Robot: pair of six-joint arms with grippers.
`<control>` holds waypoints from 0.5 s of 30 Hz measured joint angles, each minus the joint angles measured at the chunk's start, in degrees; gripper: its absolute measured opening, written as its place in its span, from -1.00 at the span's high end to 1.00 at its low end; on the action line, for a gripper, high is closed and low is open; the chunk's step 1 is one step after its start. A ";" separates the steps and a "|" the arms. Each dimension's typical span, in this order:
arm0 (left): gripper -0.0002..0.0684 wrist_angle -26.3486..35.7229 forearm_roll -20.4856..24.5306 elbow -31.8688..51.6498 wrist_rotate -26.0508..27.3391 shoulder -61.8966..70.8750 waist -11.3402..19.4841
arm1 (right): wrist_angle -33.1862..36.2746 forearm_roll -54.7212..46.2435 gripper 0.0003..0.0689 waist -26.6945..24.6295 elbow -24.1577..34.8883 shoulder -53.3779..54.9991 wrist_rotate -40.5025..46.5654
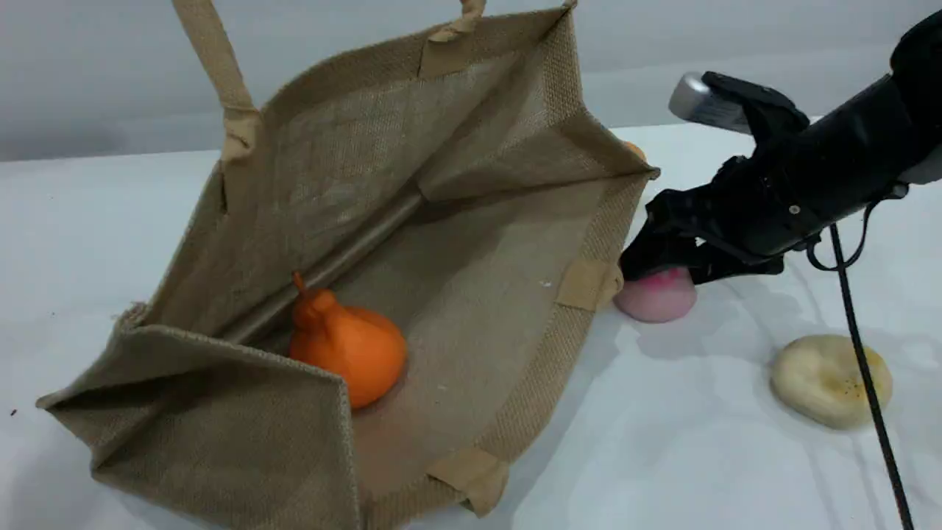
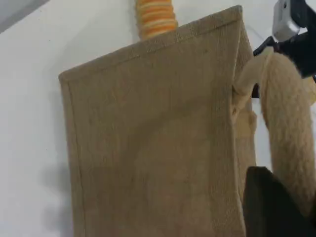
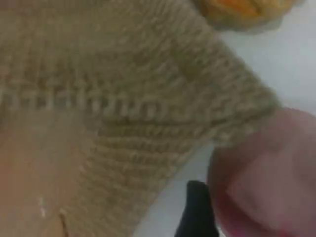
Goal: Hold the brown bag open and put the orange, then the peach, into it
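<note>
The brown bag (image 1: 456, 243) lies on its side with its mouth wide open toward me. The orange (image 1: 353, 350) rests inside it on the lower wall. In the left wrist view my left gripper (image 2: 271, 197) is shut on the bag's thick upper handle (image 2: 289, 123) and holds that side up. The peach (image 1: 657, 297) sits on the table just outside the bag's right rim. My right gripper (image 1: 662, 258) is low over it, open, with its fingers astride the top of the fruit. The right wrist view shows the peach (image 3: 266, 173) close against the bag's edge (image 3: 123, 98).
A flat cream bun (image 1: 830, 379) lies on the table to the right of the peach. A black cable (image 1: 861, 353) hangs from the right arm across it. An orange-striped loaf (image 2: 155, 17) lies behind the bag.
</note>
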 joint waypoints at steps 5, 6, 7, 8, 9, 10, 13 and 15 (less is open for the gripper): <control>0.79 0.00 0.00 0.00 -0.07 0.00 0.00 | -0.37 2.45 0.15 0.04 0.00 0.00 -1.84; 0.79 0.00 0.00 0.00 -0.07 0.00 0.00 | -0.54 2.40 0.34 0.04 0.00 0.00 -1.84; 0.79 0.00 0.00 0.00 -0.07 0.00 0.00 | -1.14 2.30 0.51 0.04 0.05 0.00 -1.84; 0.79 0.00 0.00 0.00 -0.07 0.00 0.00 | -1.47 1.91 0.70 0.04 0.05 0.00 -1.84; 0.79 0.00 0.00 0.00 -0.07 0.00 0.00 | -1.67 1.61 0.83 0.04 0.12 -0.07 -1.84; 0.79 0.00 0.00 0.00 -0.07 0.00 0.00 | -1.86 0.92 0.89 0.04 0.26 -0.26 -1.79; 0.79 0.00 0.00 0.00 -0.11 0.00 0.00 | -3.19 -3.07 0.95 -0.01 1.50 -2.11 0.72; 0.79 0.00 -0.04 0.00 -0.11 0.00 0.00 | -5.23 -6.59 0.96 -0.01 2.93 -4.21 4.25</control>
